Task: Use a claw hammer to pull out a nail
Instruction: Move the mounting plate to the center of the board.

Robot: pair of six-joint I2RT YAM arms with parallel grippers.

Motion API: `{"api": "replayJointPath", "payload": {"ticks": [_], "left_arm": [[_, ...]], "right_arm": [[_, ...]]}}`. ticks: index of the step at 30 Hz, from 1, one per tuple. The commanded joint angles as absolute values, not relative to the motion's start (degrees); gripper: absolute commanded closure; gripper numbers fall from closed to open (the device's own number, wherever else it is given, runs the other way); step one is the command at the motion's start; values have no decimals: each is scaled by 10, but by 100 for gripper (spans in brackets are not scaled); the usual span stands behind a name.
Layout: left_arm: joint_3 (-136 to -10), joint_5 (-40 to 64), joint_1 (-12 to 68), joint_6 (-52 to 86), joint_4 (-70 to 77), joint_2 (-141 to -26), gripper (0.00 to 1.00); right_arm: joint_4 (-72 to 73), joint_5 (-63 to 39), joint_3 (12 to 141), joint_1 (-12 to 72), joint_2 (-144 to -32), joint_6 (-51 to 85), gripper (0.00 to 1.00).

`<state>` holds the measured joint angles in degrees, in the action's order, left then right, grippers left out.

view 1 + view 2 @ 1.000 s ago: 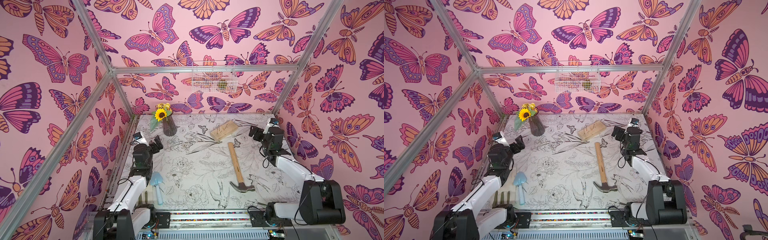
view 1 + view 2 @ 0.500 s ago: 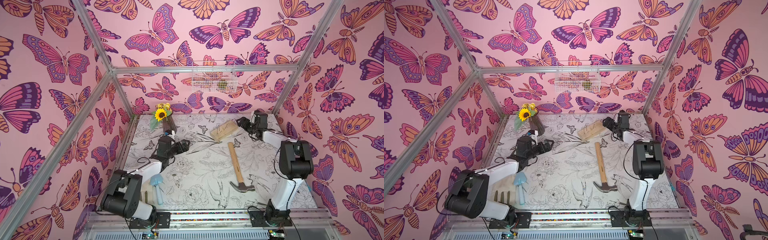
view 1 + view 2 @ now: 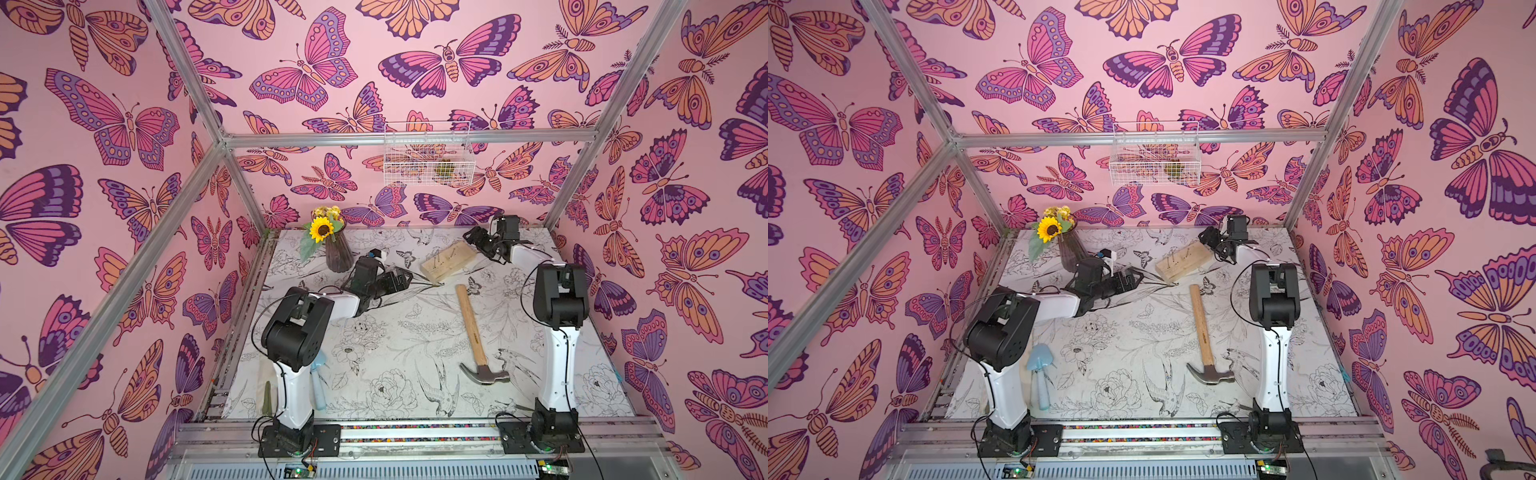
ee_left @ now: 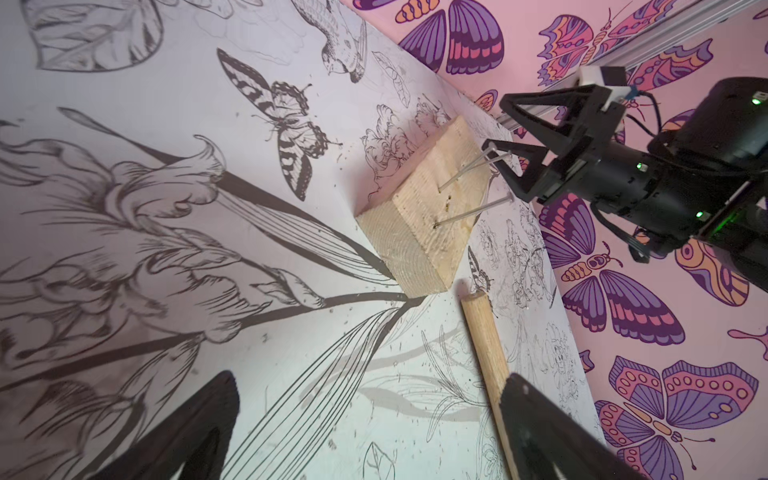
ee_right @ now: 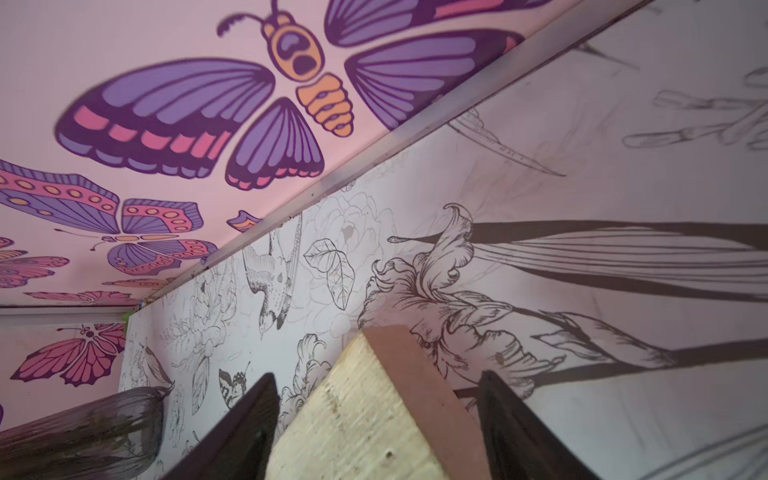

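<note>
Wood block (image 3: 446,263): pale lumber chunk toward the back of the counter (image 3: 395,340), with a few long nails (image 4: 471,212) sticking out of its top and leaning a bit.
Claw hammer (image 3: 476,336): flat on the counter, nobody holding it. Its handle end sits just short of the block and its steel head is down near the right arm's base.
Right fingers (image 5: 519,436): they're open and still moving, just off the block's far end. They aren't squeezing it or bracketing it yet.
Left fingers (image 4: 540,428): spread wide and empty, low over the counter, aimed at the block and the handle tip.
What could go wrong: if any hold on the block is loose, we'd guess it skids or tips once the claw starts levering. Grab the handle right at its tip and the heavy head could swing. The claw also has to work close to the right fingers.
View notes: the left wrist shows the nails clearly but cuts off the hammer head. Both top views show the whole hammer, but the nails barely. The right wrist only gives us the block and its fingers, no hammer.
</note>
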<state>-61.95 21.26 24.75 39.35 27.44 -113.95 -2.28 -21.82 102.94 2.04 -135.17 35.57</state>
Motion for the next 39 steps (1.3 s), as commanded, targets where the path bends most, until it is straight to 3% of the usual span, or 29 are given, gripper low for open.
{"api": "replayJointPath", "payload": {"ticks": [1, 14, 19, 25, 29, 35, 38, 39], "left_arm": [[-650, 214, 248, 412, 289, -1175, 0], [-660, 209, 237, 444, 333, -1207, 0], [-623, 219, 210, 471, 373, -1206, 10], [-546, 225, 176, 481, 428, -1169, 11], [-522, 234, 140, 480, 431, -1158, 14], [-504, 260, 134, 483, 442, -1158, 35], [-490, 267, 131, 484, 443, -1154, 54], [-485, 270, 130, 485, 444, -1151, 56]], "right_arm": [[-63, -260, 1050, 28, -1370, 341, 26], [-162, -306, 1069, 62, -1368, 239, 27], [-209, -283, 1067, 96, -1358, 191, 29], [-230, -291, 1044, 151, -1335, 115, 34], [-233, -245, 1022, 184, -1312, 96, 33], [-197, -241, 967, 220, -1281, 106, 35], [-176, -234, 932, 239, -1258, 115, 40], [-168, -230, 918, 244, -1247, 121, 41]]}}
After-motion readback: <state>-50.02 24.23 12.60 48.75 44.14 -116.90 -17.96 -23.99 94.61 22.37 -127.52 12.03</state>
